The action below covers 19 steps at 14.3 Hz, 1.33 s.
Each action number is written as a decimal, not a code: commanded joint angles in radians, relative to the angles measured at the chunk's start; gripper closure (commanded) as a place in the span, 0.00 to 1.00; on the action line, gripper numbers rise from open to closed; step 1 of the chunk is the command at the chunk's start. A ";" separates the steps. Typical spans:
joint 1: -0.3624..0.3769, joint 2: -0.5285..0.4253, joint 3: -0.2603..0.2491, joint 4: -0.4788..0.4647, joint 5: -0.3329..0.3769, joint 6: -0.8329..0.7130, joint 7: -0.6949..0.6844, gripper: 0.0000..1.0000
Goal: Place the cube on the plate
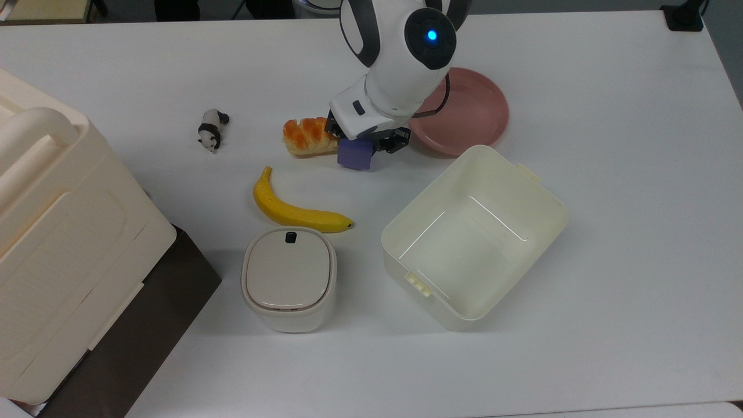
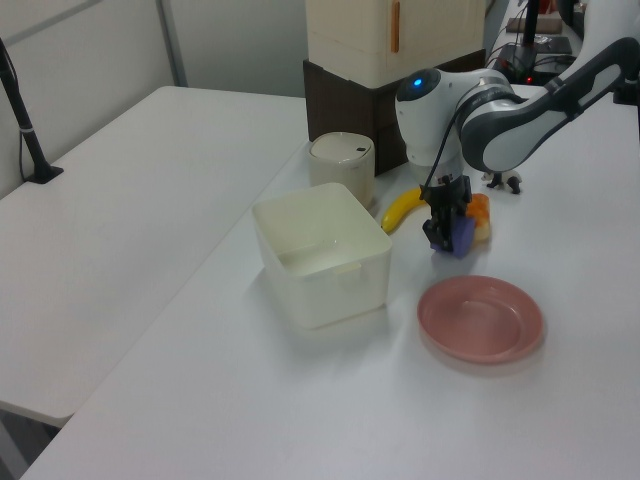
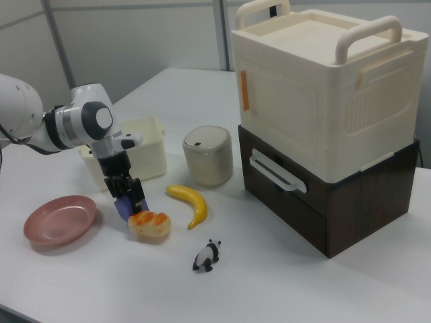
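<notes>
White desk (image 1: 609,232). Top view: gripper (image 1: 364,145) fingers pinching cube (image 1: 354,155), between bread (image 1: 307,137) and plate (image 1: 473,113). Left view: cube (image 2: 460,236) lifted off desk, just beside bread, apart from plate (image 2: 481,318). Right view: cube (image 3: 124,208) touching bread (image 3: 151,224), plate (image 3: 59,219) at right view's left.

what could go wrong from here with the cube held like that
The gripper holds the cube between its fingers, so it may slip or twist on the way. The bread roll sits right beside it and could get nudged. The plate is shallow, so a high release might bounce the cube out.
</notes>
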 commanded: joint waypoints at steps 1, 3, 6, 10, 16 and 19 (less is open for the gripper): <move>-0.010 -0.027 -0.003 0.035 0.049 -0.023 -0.018 1.00; -0.010 -0.026 -0.005 0.038 0.049 -0.023 -0.018 1.00; -0.008 -0.023 -0.006 0.038 0.047 -0.026 -0.020 0.79; -0.008 -0.018 -0.006 0.035 0.046 -0.028 -0.018 0.49; -0.004 -0.001 -0.006 0.028 0.036 -0.041 -0.017 0.00; -0.004 0.000 -0.006 0.026 0.036 -0.043 -0.017 0.00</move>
